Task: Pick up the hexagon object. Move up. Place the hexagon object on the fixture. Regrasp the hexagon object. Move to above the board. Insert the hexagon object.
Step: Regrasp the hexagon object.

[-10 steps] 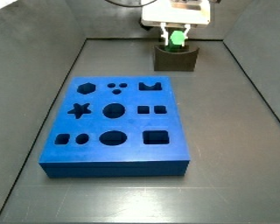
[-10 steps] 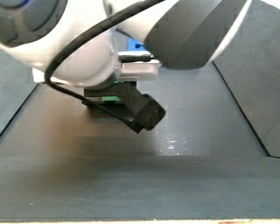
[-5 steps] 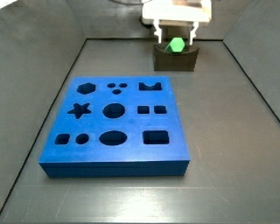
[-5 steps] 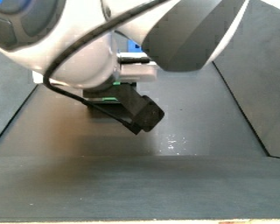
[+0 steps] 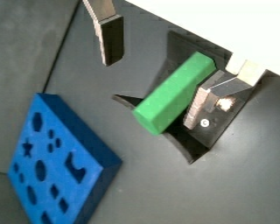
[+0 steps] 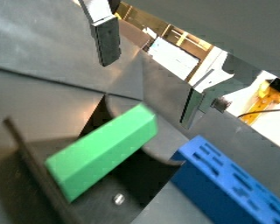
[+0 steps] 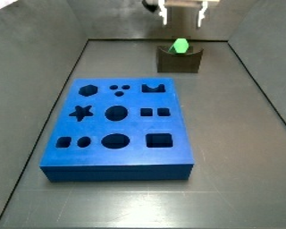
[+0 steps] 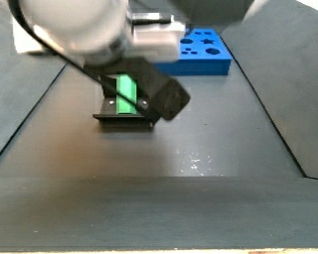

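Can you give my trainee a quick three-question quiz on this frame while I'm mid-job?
1. True or false: the hand is gripping the hexagon object.
2. Where does the hexagon object rest? A) on the board B) on the fixture C) on the floor
3. What colour is the board?

Key: 1 false, the open hand is above it, apart. 2 B. 3 blue.

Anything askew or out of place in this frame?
Nothing stands out. The green peg leans tilted in the fixture notch, as placed. The tool is open above it, clear of the peg. The board lies flat, holes empty.
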